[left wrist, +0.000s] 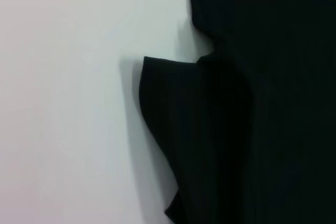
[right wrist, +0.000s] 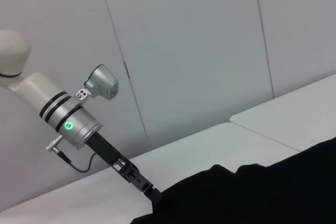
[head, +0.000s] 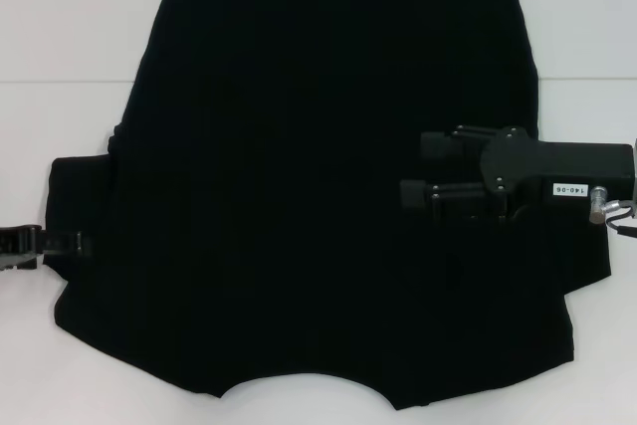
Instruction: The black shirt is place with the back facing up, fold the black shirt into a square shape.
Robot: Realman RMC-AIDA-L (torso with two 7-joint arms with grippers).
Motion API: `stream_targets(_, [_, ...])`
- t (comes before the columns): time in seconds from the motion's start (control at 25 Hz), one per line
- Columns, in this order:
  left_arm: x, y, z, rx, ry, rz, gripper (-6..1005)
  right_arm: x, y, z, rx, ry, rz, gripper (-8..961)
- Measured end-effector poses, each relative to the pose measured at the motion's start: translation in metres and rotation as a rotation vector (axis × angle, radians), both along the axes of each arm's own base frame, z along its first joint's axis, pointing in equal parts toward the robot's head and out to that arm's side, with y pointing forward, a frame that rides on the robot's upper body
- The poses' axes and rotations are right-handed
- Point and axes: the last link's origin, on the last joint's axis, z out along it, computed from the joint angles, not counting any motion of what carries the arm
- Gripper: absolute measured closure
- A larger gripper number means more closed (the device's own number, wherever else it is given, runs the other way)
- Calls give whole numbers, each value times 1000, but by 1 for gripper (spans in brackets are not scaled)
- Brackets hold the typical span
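The left pincer (head: pixel 75 242) sits at the worktop's (head: pixel 60 37) left edge, low to the surface, its tip touching the outer edge of the shirt's left sleeve (head: pixel 80 196). Whether it is clenched on the fabric or released I cannot tell; in the right wrist view its tip (right wrist: pixel 152 193) meets the edge of the cloth, where the fabric rises in a small peak.

The left wrist view shows that sleeve (left wrist: pixel 194 129) lying on the white worktop (left wrist: pixel 63 103), its edge curled and casting a shadow.

The shirt (head: pixel 318 176) is spread flat over the middle of the worktop, plain black side up, covering most of it from the far edge to the near edge. Its straight hem lies toward the far edge and the curved neckline (head: pixel 309 390) toward the near edge.

The right pincer (head: pixel 418 168) reaches in from the right edge above the shirt's right half, pointing toward the middle. Its two fingers (head: pixel 438 192) stand apart, released, with nothing between them.
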Motion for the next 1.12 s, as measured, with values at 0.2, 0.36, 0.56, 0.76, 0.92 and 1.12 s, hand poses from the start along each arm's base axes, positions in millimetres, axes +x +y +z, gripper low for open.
stream_targets(0.2, [4,3,-3,-16,9,-15,195,1,0,1,4,2,-4,38])
stream_targets(0.36, [6,6,-5,-24,25,-26,203,2,0,1,7,5,-9,37])
stream_targets(0.56, [6,8,-5,-18,34,-30,325,4,-1,2,11,8,-15,37])
stream_targets(0.76, [4,9,-4,-6,42,-28,523,5,-1,3,14,9,-17,36])
stream_targets(0.92, [3,9,-3,1,49,-27,672,5,-1,3,15,9,-17,36])
stream_targets(1.12, [3,10,-3,3,51,-28,813,5,-1,3,17,11,-18,37])
